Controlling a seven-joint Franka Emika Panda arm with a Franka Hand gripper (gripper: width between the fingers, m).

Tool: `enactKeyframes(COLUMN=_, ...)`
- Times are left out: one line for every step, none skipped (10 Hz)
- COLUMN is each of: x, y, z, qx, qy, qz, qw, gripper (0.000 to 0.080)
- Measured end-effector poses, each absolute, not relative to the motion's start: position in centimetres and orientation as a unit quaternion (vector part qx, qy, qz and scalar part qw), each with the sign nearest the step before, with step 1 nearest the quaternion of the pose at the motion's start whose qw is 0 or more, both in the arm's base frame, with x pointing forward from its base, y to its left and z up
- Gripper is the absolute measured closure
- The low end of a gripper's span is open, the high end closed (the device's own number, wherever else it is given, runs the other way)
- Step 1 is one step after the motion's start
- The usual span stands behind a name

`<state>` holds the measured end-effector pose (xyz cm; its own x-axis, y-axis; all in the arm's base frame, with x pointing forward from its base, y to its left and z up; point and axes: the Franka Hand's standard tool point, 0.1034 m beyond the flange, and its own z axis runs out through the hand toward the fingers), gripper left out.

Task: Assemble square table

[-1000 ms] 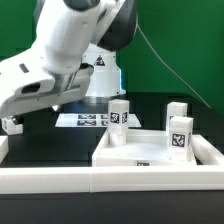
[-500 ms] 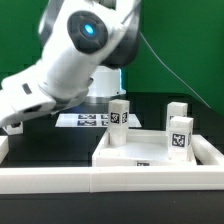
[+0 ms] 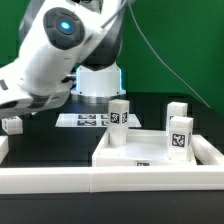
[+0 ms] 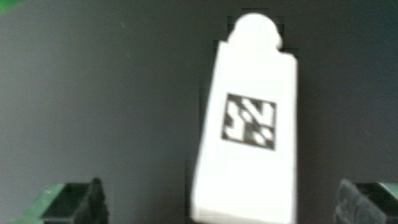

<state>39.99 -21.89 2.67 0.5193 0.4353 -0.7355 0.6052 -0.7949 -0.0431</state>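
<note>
I am looking at the square tabletop [image 3: 150,150] lying on the black bench [image 3: 50,140] toward the exterior view's right, rim up like a shallow tray. Three white peg legs are standing upright in it: one at its far corner on the exterior view's left [image 3: 119,121], one at the far corner on the right [image 3: 177,112], and a third just in front of that one [image 3: 180,136]. Each is showing a black-and-white tag (the tags are too small for me to read).

A fourth leg [image 3: 13,125] is sitting apart on the bench at the exterior view's left edge, well away from the tabletop. The arm [image 3: 55,50] is leaning over that side, and its claw is reaching down near that loose leg, mostly cut off by the frame edge there.

In the wrist view I am seeing a white leg [image 4: 246,130] lying flat on the dark bench, its tag facing the camera and its narrower rounded end pointing away from the claw [image 4: 222,200]. The two dark fingertips [image 4: 75,200] are standing wide apart on either side of the leg's near end, not touching it, so the claw is open and holding nothing.

The marker board [image 3: 90,120] is lying flat behind the tabletop, beside the arm's base [image 3: 100,80]. A long white border rail [image 3: 100,182] is running across the front of the bench.
</note>
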Motion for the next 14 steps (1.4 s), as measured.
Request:
enactKeyframes(x=39.9, y=-21.9, z=2.6, qx=0.863, qy=0.300, qz=-0.392, qw=0.109, gripper=0.0151)
enactKeyframes(x=39.9, y=-21.8, z=2.6, qx=0.862, qy=0.301, qz=-0.392, qw=0.109, gripper=0.0151)
enactKeyframes(x=39.9, y=-21.8, z=2.6, qx=0.862, qy=0.301, qz=-0.392, qw=0.109, gripper=0.0151)
enactKeyframes(x=39.9, y=-21.8, z=2.5, qx=0.862, qy=0.301, qz=-0.392, qw=0.109, gripper=0.0151)
enactKeyframes(x=39.8, y=-22.0, z=2.5, qx=0.864, qy=0.295, qz=-0.394, qw=0.110, gripper=0.0151)
enactKeyframes(x=39.8, y=-22.5, z=2.4, qx=0.866, qy=0.278, qz=-0.399, qw=0.113, gripper=0.0151)
enactKeyframes(x=39.5, y=-22.5, z=2.3, qx=0.868, qy=0.249, qz=-0.413, qw=0.118, gripper=0.0151)
enactKeyframes(x=39.7, y=-22.2, z=2.2, qx=0.868, qy=0.245, qz=-0.413, qw=0.124, gripper=0.0151)
enactKeyframes(x=39.9, y=-21.8, z=2.2, qx=0.867, qy=0.248, qz=-0.413, qw=0.125, gripper=0.0151)
enactKeyframes(x=39.9, y=-21.6, z=2.0, qx=0.866, qy=0.251, qz=-0.415, qw=0.125, gripper=0.0151)
enactKeyframes(x=39.7, y=-21.2, z=1.8, qx=0.860, qy=0.254, qz=-0.424, qw=0.124, gripper=0.0151)
enactKeyframes(x=39.8, y=-21.1, z=1.8, qx=0.861, qy=0.256, qz=-0.423, qw=0.124, gripper=0.0151)
enactKeyframes(x=39.5, y=-21.0, z=1.9, qx=0.856, qy=0.249, qz=-0.435, qw=0.127, gripper=0.0151)
enactKeyframes(x=38.9, y=-20.6, z=1.8, qx=0.826, qy=0.238, qz=-0.491, qw=0.138, gripper=0.0151)
